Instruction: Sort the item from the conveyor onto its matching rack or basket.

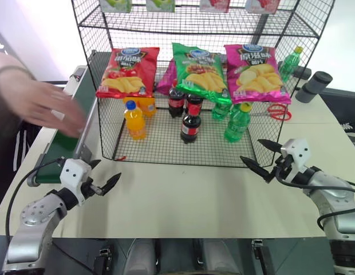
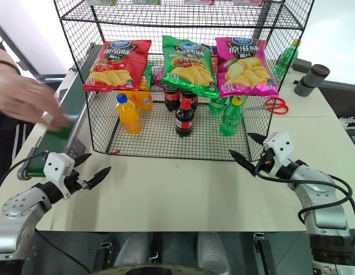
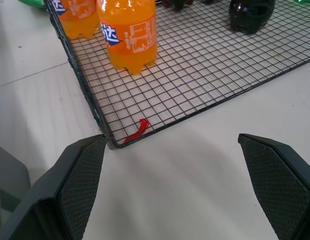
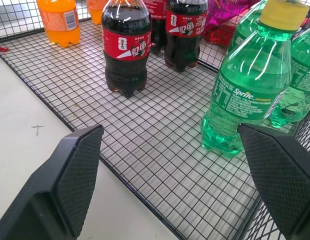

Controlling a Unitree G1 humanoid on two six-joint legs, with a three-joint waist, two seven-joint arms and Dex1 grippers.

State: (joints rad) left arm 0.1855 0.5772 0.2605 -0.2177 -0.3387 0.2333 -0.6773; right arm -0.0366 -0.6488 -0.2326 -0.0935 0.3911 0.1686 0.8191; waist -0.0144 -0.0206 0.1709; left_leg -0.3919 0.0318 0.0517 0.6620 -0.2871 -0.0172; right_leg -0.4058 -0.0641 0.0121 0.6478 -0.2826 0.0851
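left pincer (image 1: 106,184) wide open, empty | right pincer (image 1: 259,158) wide open, empty | cola bottle (image 1: 190,127): dark liquid, red cap, upright on rack (image 1: 166,150)

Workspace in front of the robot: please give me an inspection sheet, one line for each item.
Surface: pale table, bare between the two tools.
Job's things: black wire rack holds cola bottles, orange soda bottles and green bottles on its bottom tier; chip bags hang above. Green conveyor stands at the rack's left; no bottle seen on its visible belt.
Clutter: red-handled scissors and a dark cylinder right of the rack.
Grippers: left tool open, holding nothing; right tool open, holding nothing.
Cables: black cable along the right arm; another by the left arm.
Surroundings: a person's hand over the conveyor.
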